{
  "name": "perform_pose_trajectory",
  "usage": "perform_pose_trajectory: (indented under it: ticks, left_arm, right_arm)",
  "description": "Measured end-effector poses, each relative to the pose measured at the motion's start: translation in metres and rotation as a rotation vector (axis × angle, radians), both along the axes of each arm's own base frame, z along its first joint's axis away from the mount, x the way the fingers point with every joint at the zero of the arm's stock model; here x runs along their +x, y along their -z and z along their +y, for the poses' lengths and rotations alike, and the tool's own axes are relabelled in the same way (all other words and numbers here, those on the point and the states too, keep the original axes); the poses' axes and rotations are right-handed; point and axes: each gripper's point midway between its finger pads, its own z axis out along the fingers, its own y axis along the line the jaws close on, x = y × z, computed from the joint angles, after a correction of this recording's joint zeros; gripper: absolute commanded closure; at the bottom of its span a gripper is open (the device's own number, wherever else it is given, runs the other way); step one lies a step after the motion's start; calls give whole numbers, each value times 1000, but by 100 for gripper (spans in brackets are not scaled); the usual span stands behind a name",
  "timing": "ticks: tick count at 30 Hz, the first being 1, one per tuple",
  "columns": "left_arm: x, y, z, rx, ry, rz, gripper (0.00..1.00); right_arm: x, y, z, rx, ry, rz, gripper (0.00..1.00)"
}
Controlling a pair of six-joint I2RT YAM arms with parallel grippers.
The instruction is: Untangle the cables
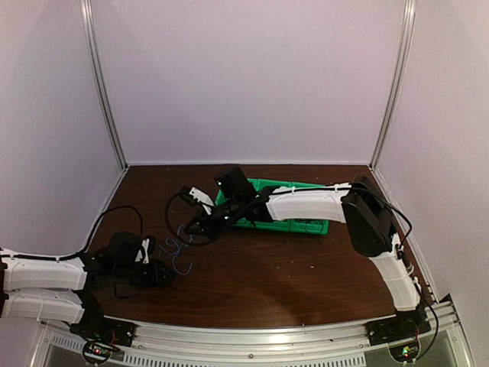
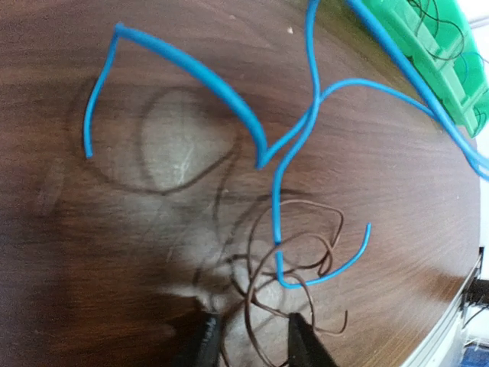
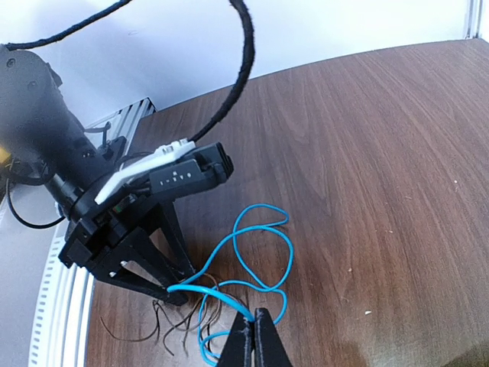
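Left wrist view gives us the closest look at the cables (image 2: 279, 229): they form a loose bunch, the blue one held up off the brown surface (image 1: 290, 275) and the dark ones low down at it, just in front of the left arm and well apart from the back wall. The blue cable (image 3: 221, 294) makes several open bends and loops. Under it and through it pass the thin dark cables (image 2: 249, 294), curled in small rings, so the two kinds are crossed at the near end of the bunch. The right end effector (image 3: 252, 340) is clenched on the blue cable, its fingertips pressed together with the strand coming out between them. The left end effector (image 2: 256, 344) is released, with its fingers set apart on both sides of a dark ring and not squeezing it, as far as we can see. Farther behind, near the right arm, stands a green tray (image 1: 321, 225). A few thin wires seem to lie inside it, but we cannot tell how many. We judge that the task is only partly done. The blue cable is spread out and gripped at one point, but it is not yet free from the dark rings. What is left, we think, is to hold the dark cables down and draw the blue one away from them.
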Motion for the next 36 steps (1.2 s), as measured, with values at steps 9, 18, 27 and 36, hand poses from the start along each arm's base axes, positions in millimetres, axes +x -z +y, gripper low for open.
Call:
perform_pose_trajectory:
  ticks: [9, 18, 27, 36]
  left_arm:
    - [3, 4, -2, 7, -11, 16, 100]
    - [3, 9, 6, -2, -52, -7, 100]
    - [15, 9, -2, -11, -54, -20, 100]
    - [14, 7, 2, 20, -61, -10, 100]
  right_arm:
    - [8, -9, -12, -17, 17, -9, 100]
    - [123, -235, -125, 222, 291, -293, 100]
    - [97, -422, -233, 435, 436, -659, 100]
    - [159, -286, -229, 206, 478, -462, 100]
